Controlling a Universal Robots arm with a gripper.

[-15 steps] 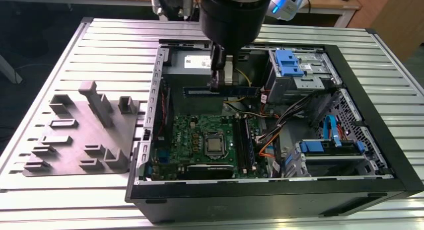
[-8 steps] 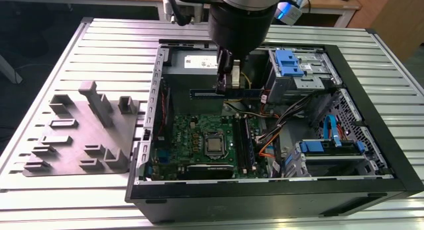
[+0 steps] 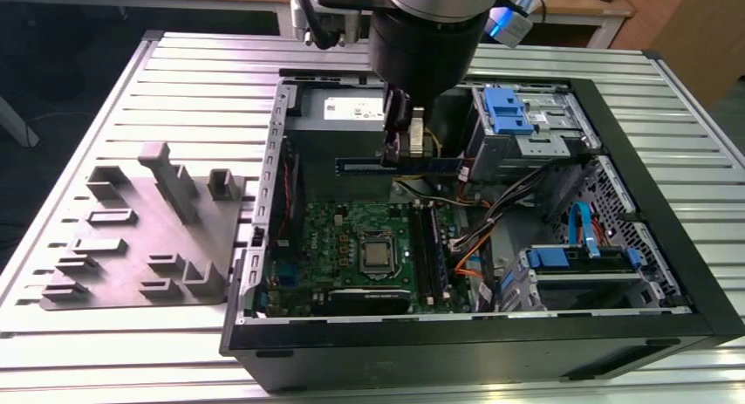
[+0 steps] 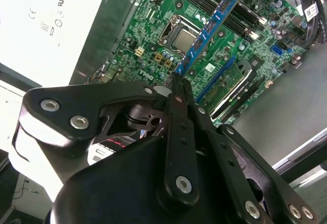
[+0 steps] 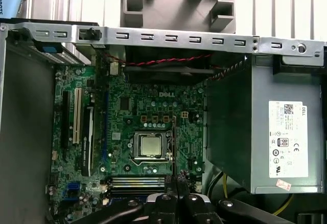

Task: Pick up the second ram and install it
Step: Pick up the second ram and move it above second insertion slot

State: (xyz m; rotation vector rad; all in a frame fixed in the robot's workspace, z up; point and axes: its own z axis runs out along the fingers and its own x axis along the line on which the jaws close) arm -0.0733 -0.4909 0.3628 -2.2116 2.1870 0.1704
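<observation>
Got the second ram (image 3: pixel 361 166) clamped in the hand (image 3: pixel 404 160), squeezed shut across the flat faces about mid-length, long edge roughly level. Hanging inside the open case (image 3: pixel 466 360) on the counter (image 3: pixel 174 72), up above the motherboard (image 3: pixel 338 238) and clear of the black slots (image 3: pixel 428 247), toward the power supply (image 3: pixel 338 107) end. Shows edge-on in the first wrist view, poking out beyond the hand in the second wrist view. Looks light and stiff but pretty fragile: thin board, little chips on the face. Safest to grip on the flat sides or short ends, away from the connector edge. No twisting or bending, and probably hates uneven pressure.
</observation>
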